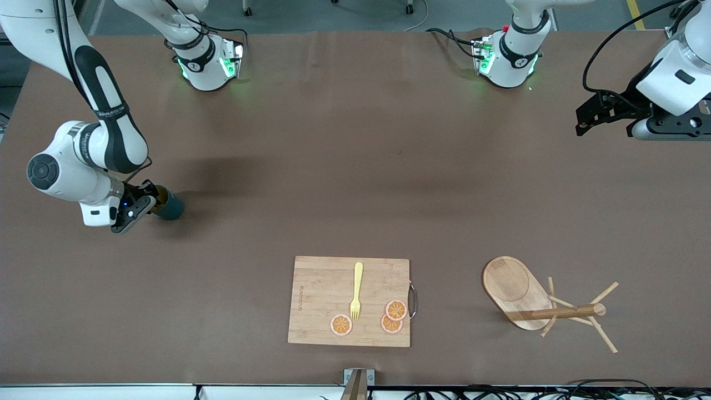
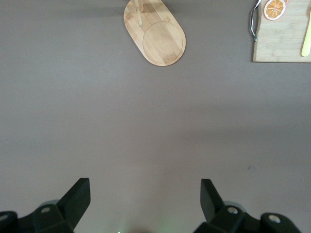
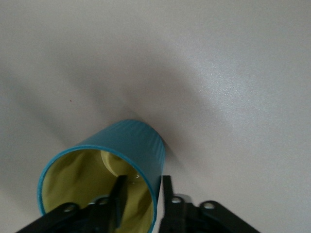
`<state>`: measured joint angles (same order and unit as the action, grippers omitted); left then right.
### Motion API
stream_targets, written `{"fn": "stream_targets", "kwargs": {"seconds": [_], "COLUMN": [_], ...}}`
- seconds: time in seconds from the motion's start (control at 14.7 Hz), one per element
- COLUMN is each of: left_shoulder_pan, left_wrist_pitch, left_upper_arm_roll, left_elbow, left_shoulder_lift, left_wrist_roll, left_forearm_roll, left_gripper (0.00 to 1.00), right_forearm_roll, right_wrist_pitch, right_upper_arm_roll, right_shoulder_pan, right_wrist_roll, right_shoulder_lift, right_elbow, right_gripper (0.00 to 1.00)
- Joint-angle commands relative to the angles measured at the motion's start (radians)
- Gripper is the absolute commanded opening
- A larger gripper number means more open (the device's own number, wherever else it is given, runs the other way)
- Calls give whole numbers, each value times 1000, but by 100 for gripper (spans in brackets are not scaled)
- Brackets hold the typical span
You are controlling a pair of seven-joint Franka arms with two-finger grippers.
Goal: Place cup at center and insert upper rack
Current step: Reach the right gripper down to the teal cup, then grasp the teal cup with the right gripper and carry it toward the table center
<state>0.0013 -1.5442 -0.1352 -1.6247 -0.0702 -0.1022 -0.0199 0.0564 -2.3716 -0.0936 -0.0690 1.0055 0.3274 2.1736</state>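
Brown matte tabletop (image 1: 355,183) fills the front view, with both arm bases along its top edge. At the right arm's end of the table stands the small dark teal cylindrical cup with a mustard-yellow inside (image 1: 168,204), and the right gripper (image 1: 145,204) is down at its rim. The front view hides how the fingers meet the cup; the right wrist view settles it: one black finger (image 3: 119,198) sits inside the yellow interior and the other is beside the ribbed teal outer wall, closing on the cup's (image 3: 104,177) wall between them. The cup's base cannot be seen there.

Near the front edge, toward the left arm's end, the light wooden mug tree with an oval base, round post and thin dowel pegs (image 1: 536,303) stands upright. The left wrist view shows its oval base (image 2: 155,33) and a bit of post and peg, from above.

A rectangular bamboo cutting board (image 1: 319,303) lies beside it, nearer the table's middle, carrying a yellow fork (image 1: 356,290) and three orange slices (image 1: 392,316).

The left arm waits, its left gripper (image 2: 145,199) held over bare table at its own end, fingers spread wide and holding nothing.
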Motion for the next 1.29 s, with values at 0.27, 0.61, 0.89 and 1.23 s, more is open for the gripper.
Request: {"fn": "stream_targets", "kwargs": {"seconds": [0.27,0.61,0.89,1.23], "left_shoulder_pan": [9,9,8,6], "left_wrist_pitch": [12,15,16,16], "left_upper_arm_roll": [-4,-4,-4,-4], "left_elbow": [5,6,3,2], "left_shoulder_lift": [0,4,4,9], "left_wrist_roll": [1,1,1,1], "left_forearm_roll": [-17,-17,-17,-17], "left_gripper": [100,100,100,100], "right_forearm_roll": [33,137,135,138], "right_wrist_pitch": [230,238,244,238], "right_upper_arm_roll": [17,20,20,20], "right_shoulder_pan": [138,417,641,845], "right_wrist_roll": [-362,-799,-1132,-1283], "right_shoulder_lift": [-114,-137,-104,85], "right_elbow": [-57,-86,-216,-446], "right_gripper": [0,0,0,0]}}
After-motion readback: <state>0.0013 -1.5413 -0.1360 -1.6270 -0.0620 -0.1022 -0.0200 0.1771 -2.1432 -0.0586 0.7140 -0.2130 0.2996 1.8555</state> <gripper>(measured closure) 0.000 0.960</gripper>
